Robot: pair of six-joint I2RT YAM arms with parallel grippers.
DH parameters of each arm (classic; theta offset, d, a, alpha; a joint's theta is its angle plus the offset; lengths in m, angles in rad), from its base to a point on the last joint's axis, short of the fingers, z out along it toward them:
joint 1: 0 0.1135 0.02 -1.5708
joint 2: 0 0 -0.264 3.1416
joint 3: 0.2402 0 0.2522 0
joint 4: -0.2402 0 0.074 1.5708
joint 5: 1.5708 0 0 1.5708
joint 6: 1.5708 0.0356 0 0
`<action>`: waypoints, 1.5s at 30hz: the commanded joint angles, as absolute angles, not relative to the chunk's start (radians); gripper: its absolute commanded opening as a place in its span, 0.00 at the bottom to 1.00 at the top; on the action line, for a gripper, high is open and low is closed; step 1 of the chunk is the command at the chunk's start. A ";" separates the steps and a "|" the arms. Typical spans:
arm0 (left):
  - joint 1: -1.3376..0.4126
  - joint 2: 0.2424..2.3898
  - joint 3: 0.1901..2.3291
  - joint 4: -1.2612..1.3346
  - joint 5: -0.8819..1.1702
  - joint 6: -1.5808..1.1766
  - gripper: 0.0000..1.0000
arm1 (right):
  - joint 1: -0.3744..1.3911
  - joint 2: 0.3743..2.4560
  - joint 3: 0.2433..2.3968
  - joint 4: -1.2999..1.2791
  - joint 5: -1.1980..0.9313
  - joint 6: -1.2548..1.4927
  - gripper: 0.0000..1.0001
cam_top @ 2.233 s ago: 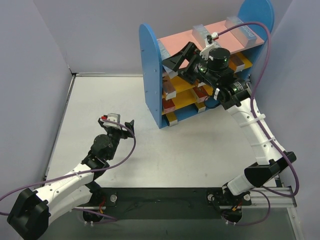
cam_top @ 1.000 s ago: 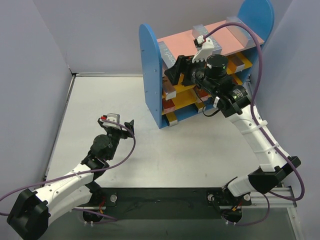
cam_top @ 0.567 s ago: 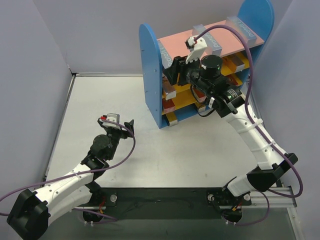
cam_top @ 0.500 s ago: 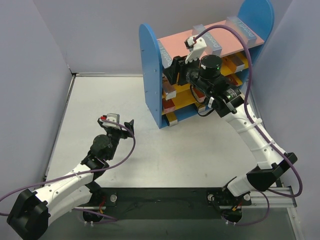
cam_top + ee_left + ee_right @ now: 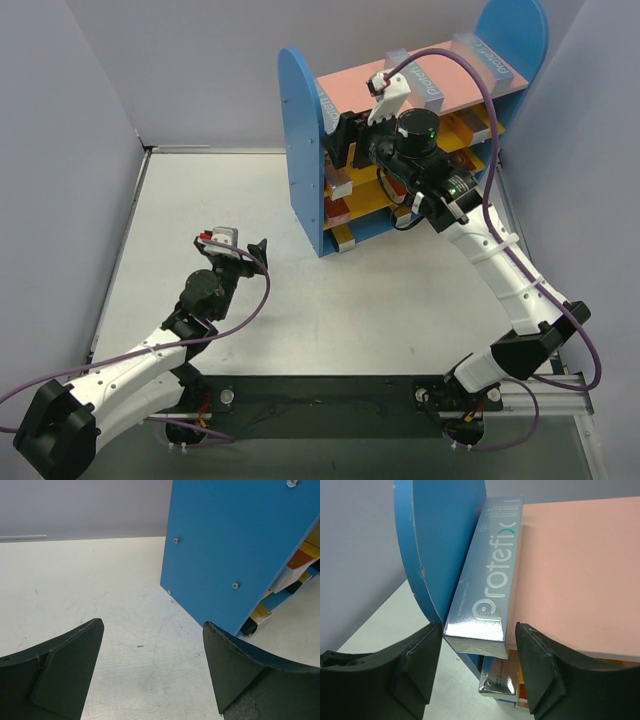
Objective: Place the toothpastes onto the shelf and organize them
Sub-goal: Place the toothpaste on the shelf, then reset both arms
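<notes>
The shelf (image 5: 300, 130) stands at the back of the table, and its blue side panel shows at the upper right of the left wrist view (image 5: 230, 540). A silver toothpaste box (image 5: 487, 575) lies on the pink top board (image 5: 580, 570) against the left blue panel, its near end overhanging the front edge. It also shows in the top view (image 5: 329, 100). My right gripper (image 5: 479, 630) is open, with a finger on each side of that end and small gaps between. Two more silver boxes (image 5: 415, 75) lie on top. Others sit on the lower boards (image 5: 340, 187). My left gripper (image 5: 255, 248) is open and empty over the table.
Another silver box end (image 5: 507, 682) pokes out just below the overhanging one. Grey walls close in the table at the back and both sides. The right arm's purple cable (image 5: 470, 75) loops over the top board.
My right gripper has turned at the silver box at the top board's left end. The left arm has not moved.
</notes>
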State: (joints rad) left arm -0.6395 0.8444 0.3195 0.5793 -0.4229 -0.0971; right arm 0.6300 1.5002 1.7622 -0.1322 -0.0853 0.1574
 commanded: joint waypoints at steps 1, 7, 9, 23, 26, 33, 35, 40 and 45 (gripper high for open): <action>-0.635 0.827 0.351 0.607 -0.439 -0.098 0.92 | 0.627 1.463 1.752 -0.103 -0.071 0.167 0.68; -0.635 0.789 0.370 0.536 -0.468 -0.071 0.92 | 0.588 1.358 1.669 -0.103 -0.017 0.169 0.85; -0.635 0.758 0.411 0.477 -0.512 -0.066 0.93 | 0.549 1.292 1.631 -0.106 -0.003 0.172 0.88; -0.635 0.559 0.617 0.040 -0.650 0.089 0.97 | 0.411 0.665 1.107 -0.264 0.513 0.051 1.00; -0.635 0.506 0.632 0.002 -0.711 0.110 0.97 | 0.411 0.483 1.011 -0.313 0.569 0.081 1.00; -0.635 0.382 0.626 -0.077 -0.845 0.137 0.97 | 0.413 0.132 0.842 -0.517 0.611 0.152 1.00; -0.635 0.342 0.606 -0.077 -0.880 0.126 0.97 | 0.414 0.078 0.835 -0.551 0.607 0.169 1.00; -0.635 0.288 0.594 -0.124 -0.940 0.040 0.97 | 0.416 0.008 0.813 -0.587 0.540 0.118 1.00; -0.635 0.247 0.592 -0.152 -0.979 0.005 0.97 | 0.420 0.006 0.815 -0.607 0.517 0.075 1.00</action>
